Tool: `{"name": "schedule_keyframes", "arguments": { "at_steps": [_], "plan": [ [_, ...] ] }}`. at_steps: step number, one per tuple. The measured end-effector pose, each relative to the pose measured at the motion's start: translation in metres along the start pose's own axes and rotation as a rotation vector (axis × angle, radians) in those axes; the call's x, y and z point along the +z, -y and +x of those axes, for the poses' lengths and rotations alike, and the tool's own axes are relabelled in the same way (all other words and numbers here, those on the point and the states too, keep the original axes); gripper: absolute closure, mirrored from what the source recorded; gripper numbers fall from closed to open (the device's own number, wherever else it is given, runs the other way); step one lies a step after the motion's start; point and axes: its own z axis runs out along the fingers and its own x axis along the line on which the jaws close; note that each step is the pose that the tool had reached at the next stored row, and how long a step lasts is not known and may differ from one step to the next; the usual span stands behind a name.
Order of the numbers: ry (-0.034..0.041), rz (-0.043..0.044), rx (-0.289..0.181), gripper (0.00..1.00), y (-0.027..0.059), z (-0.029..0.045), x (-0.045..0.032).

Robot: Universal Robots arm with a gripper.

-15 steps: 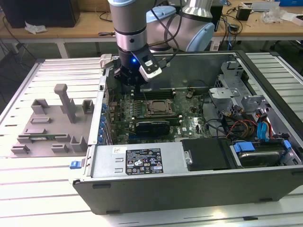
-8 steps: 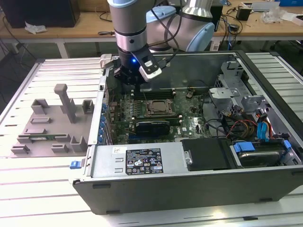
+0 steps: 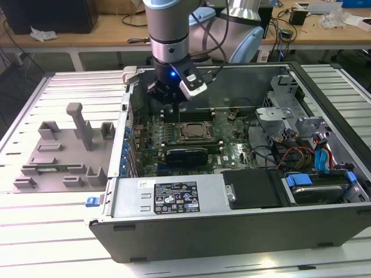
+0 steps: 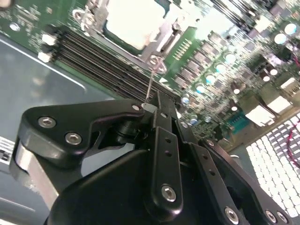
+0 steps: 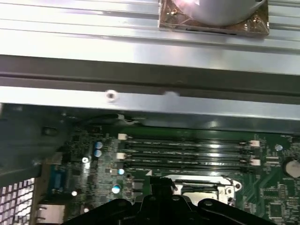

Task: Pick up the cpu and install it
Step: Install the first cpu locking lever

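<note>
The cpu point(image 4: 131, 21) is a pale, flat square chip lying in the motherboard socket point(image 3: 194, 133) inside the open computer case. The first wrist view has the cpu point(image 5: 197, 190) framed by the socket's metal bracket. My gripper point(image 3: 174, 107) hangs just behind the socket, over the memory slots. In the second wrist view my gripper point(image 4: 157, 105) has its black fingers point(image 4: 164, 140) pressed together on the tip of a thin metal socket lever point(image 4: 151, 82), which slants up from the socket's corner. Black parts of my gripper point(image 5: 161, 187) hide the socket's near edge in the first wrist view.
Grey plastic holder blocks point(image 3: 64, 150) stand on the slatted table at the exterior view's left. Inside the case point(image 3: 133, 116) are a black graphics card point(image 3: 185, 155), memory slots point(image 5: 187, 150), a power supply point(image 3: 174, 197) and, at the right, a drive cage point(image 3: 290, 113) with cables point(image 3: 316, 156).
</note>
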Motion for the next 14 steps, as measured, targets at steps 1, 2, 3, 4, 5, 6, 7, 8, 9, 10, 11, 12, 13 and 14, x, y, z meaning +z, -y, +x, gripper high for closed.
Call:
{"name": "schedule_keyframes", "arguments": {
  "at_steps": [1, 2, 3, 4, 5, 6, 7, 8, 9, 10, 11, 12, 13, 14],
  "plan": [
    [-0.0001, 0.0000, 0.000, 0.89, 0.0003, -0.0030, 0.0001],
    [0.0000, 0.0000, 0.000, 0.89, 0.0007, -0.0063, 0.0002],
    [0.0000, 0.0000, 0.000, 0.89, 0.0010, -0.0092, 0.0003],
    [-0.0003, 0.0001, 0.000, 0.89, 0.0012, -0.0116, 0.0003],
    [-0.0002, 0.0001, 0.000, 0.89, 0.0013, -0.0117, 0.0003],
    [-0.0001, 0.0001, 0.000, 0.89, 0.0013, -0.0118, 0.0003],
    [-0.0001, 0.0001, 0.000, 0.89, 0.0012, -0.0118, 0.0003],
    [0.0002, 0.0004, 0.001, 0.89, 0.0012, -0.0119, 0.0005],
    [0.0010, 0.0016, 0.002, 0.89, 0.0013, -0.0120, 0.0008],
    [0.0019, 0.0060, 0.005, 0.89, 0.0013, -0.0119, 0.0010],
    [0.0031, 0.0121, 0.010, 0.89, 0.0014, -0.0118, 0.0013],
    [0.0043, 0.0187, 0.015, 0.89, 0.0015, -0.0118, 0.0016],
    [0.0052, 0.0277, 0.021, 0.89, 0.0015, -0.0118, 0.0019],
    [0.0061, 0.0358, 0.027, 0.89, 0.0015, -0.0118, 0.0022]
  ]
}}
